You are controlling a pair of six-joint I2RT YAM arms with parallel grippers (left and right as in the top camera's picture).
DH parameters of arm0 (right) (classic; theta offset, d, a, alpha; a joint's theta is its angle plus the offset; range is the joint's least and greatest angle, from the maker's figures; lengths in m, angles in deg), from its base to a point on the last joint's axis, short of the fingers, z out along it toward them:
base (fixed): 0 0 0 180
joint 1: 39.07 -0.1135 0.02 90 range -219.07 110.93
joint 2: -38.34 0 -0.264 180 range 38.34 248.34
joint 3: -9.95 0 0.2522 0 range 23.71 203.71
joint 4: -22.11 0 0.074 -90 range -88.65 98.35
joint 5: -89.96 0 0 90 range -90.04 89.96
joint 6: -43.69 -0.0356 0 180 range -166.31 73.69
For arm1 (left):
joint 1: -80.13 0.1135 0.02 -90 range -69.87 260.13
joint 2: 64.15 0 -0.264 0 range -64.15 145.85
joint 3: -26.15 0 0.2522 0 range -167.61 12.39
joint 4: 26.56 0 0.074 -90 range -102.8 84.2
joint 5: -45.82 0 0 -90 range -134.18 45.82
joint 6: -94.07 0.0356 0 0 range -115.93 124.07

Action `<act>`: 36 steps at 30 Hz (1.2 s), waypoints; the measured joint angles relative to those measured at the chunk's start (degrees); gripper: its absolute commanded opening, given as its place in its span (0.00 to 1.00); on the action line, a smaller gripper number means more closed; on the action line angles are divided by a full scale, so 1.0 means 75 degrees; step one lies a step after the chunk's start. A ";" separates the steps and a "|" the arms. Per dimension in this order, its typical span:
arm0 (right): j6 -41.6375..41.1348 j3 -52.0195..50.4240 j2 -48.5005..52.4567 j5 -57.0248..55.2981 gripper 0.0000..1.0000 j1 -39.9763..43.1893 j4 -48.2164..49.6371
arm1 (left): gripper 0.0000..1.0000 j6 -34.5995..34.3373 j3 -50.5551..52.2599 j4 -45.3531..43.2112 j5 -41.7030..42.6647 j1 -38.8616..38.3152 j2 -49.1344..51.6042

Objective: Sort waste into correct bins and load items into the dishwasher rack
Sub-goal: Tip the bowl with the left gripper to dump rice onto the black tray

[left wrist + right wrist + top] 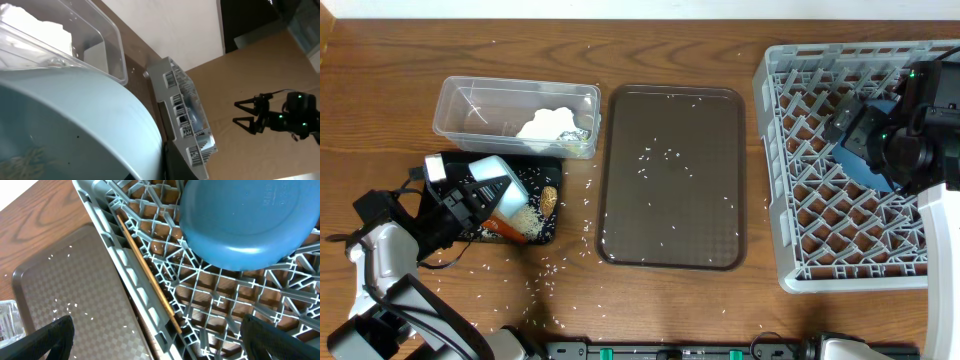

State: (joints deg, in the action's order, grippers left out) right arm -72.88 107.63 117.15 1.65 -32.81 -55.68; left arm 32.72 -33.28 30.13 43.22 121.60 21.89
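tilting white bowl [492,178] over black tray [535,172] with left jaws shut on it, likely to tip rice [521,215] out beside carrot [506,229]. holding right jaws wide above dark-blue plate [245,225], already lying in rack [820,250] on desk [670,40], so nothing gripped.

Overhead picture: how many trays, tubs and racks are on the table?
Trays: 2 (shallow black rectangular tray, large brown serving tray)
Tubs: 1 (clear rectangular plastic tub)
Racks: 1 (grey plastic lattice rack)
Total: 4
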 measured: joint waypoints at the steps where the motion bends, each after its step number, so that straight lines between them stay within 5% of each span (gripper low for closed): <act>1: 0.0000 0.0000 0.0000 0.0000 0.99 0.0000 -0.0003 | 0.07 0.0009 0.0003 0.0015 0.0012 0.0000 0.0000; 36: 0.0000 0.0000 0.0000 0.0006 0.99 0.0000 -0.0128 | 0.06 -0.0790 0.0038 0.0245 -0.0423 -0.0358 -0.0035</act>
State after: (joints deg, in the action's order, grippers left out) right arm -72.88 107.63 117.15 1.70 -32.81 -56.65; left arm 26.79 -33.00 31.97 40.05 118.91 21.63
